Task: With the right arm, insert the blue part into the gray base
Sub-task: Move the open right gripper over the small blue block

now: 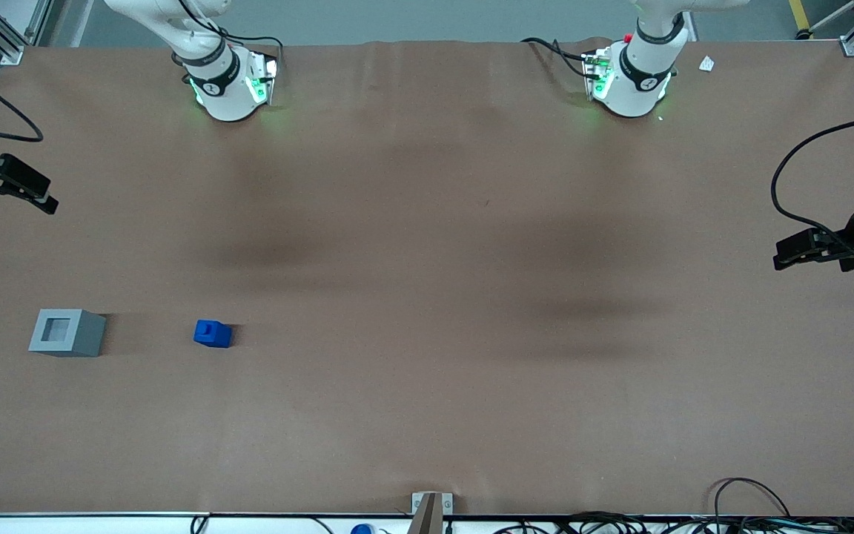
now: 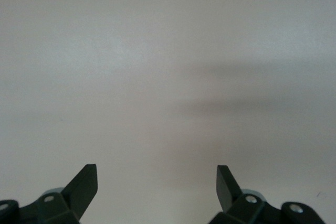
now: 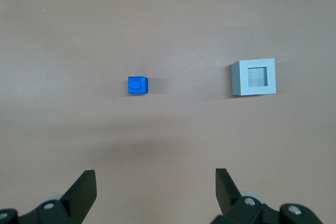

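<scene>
The blue part (image 1: pixel 213 334) stands on the brown table, its stub up, toward the working arm's end. The gray base (image 1: pixel 66 332) stands beside it with a gap between them, still closer to that end, its square recess facing up and empty. My right gripper (image 1: pixel 47 205) hangs above the table at that end, farther from the front camera than both blocks and touching neither. In the right wrist view the gripper (image 3: pixel 156 179) is open and empty, with the blue part (image 3: pixel 138 85) and the gray base (image 3: pixel 253 77) well ahead of the fingertips (image 3: pixel 86 182).
The two arm bases (image 1: pixel 227 81) (image 1: pixel 631 81) stand at the table's back edge. A small white scrap (image 1: pixel 706 64) lies near the parked arm's base. A metal bracket (image 1: pixel 431 508) and loose cables (image 1: pixel 753 504) sit at the front edge.
</scene>
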Tool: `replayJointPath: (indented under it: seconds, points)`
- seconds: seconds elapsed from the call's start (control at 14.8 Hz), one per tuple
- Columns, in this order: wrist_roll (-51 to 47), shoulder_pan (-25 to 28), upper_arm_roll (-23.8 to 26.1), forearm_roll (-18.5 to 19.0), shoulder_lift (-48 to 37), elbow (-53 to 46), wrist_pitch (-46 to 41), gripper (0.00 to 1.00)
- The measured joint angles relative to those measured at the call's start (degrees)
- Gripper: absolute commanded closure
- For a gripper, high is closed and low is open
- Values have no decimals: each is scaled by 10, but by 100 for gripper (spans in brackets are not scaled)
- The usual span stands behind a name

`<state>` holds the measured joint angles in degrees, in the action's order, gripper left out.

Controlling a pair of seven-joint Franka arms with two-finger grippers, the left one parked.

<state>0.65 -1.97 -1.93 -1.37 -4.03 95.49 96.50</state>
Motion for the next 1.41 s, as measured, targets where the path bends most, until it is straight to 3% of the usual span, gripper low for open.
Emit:
replayJointPath:
  seconds: [0.88,1.41]
  points:
    - [-12,29,1,2,11,5,16,0]
    - [-20,62,1,2,113,12,109,0]
